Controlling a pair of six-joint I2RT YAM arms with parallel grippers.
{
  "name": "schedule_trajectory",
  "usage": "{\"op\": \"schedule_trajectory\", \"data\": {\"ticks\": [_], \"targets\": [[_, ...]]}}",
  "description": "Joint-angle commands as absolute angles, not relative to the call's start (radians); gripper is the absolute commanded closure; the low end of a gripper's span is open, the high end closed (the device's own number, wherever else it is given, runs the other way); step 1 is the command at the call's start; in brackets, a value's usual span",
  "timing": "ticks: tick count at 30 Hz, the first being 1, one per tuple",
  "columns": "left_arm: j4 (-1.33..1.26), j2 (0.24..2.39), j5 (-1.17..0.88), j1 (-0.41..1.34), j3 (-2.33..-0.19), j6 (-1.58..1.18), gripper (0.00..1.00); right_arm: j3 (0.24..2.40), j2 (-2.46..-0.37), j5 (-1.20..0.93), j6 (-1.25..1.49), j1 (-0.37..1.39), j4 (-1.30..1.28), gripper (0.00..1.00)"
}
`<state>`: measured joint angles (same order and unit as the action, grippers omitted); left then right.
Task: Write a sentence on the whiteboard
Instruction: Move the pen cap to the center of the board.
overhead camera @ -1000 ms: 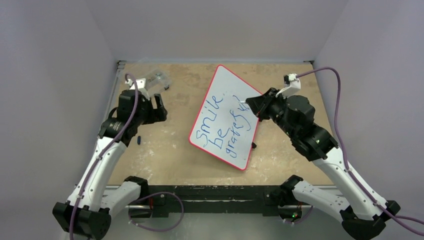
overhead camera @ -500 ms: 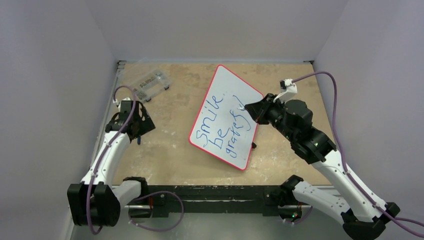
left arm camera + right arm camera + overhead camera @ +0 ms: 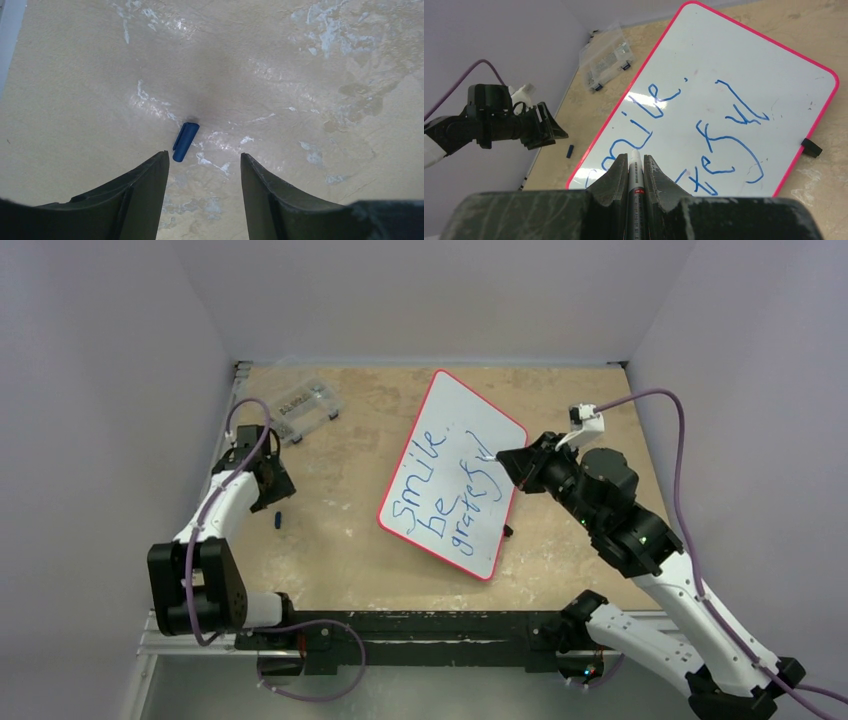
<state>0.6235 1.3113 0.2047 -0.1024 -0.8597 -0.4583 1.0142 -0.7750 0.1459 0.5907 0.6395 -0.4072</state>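
The whiteboard [image 3: 468, 418] lies tilted at mid-table, white with a red rim; it also shows in the right wrist view [image 3: 744, 60]. The sentence [image 3: 440, 495] in blue reads "smile be grateful" in three slanted lines, partly seen in the right wrist view [image 3: 719, 130]. My right gripper [image 3: 503, 455] is shut on a marker [image 3: 635, 175], whose tip is held high above the board's right part. My left gripper [image 3: 204, 159] is open and empty, low over the table at far left [image 3: 272, 492], just above a small blue cap [image 3: 185, 141].
A clear plastic compartment box [image 3: 305, 405] stands at the back left, also in the right wrist view [image 3: 606, 62]. The blue cap [image 3: 280, 518] lies left of the board. A small black foot [image 3: 811, 147] sticks out at the board's right edge. Walls close in on both sides.
My left arm has folded back to the left and its gripper has dropped towards the blue cap. My right gripper with the marker has barely moved.
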Motion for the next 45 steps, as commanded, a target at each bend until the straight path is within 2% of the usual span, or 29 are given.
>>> {"op": "schedule_trajectory", "data": {"ticks": [1,8,20,29,37,45], "targets": [[0.635,1.374,0.201,-0.114,-0.932,-0.388,0.47,1.012,-0.751,0.182,0.552,0.636,-0.396,1.0],[0.636,1.435,0.173,-0.139,-0.932,-0.355,0.43,1.008,-0.731,0.198,0.53,0.636,-0.401,1.0],[0.61,1.518,0.09,-0.172,-0.925,-0.297,0.49,1.003,-0.722,0.195,0.514,0.635,-0.389,1.0],[0.684,1.603,0.013,-0.193,-0.985,-0.269,0.52,1.016,-0.716,0.199,0.513,0.635,-0.383,1.0],[0.739,1.622,0.041,-0.192,-0.992,-0.326,0.53,1.026,-0.692,0.202,0.516,0.635,-0.399,1.0],[0.713,1.593,-0.018,-0.182,-0.966,-0.333,0.67,1.019,-0.679,0.198,0.524,0.635,-0.403,1.0]]}}
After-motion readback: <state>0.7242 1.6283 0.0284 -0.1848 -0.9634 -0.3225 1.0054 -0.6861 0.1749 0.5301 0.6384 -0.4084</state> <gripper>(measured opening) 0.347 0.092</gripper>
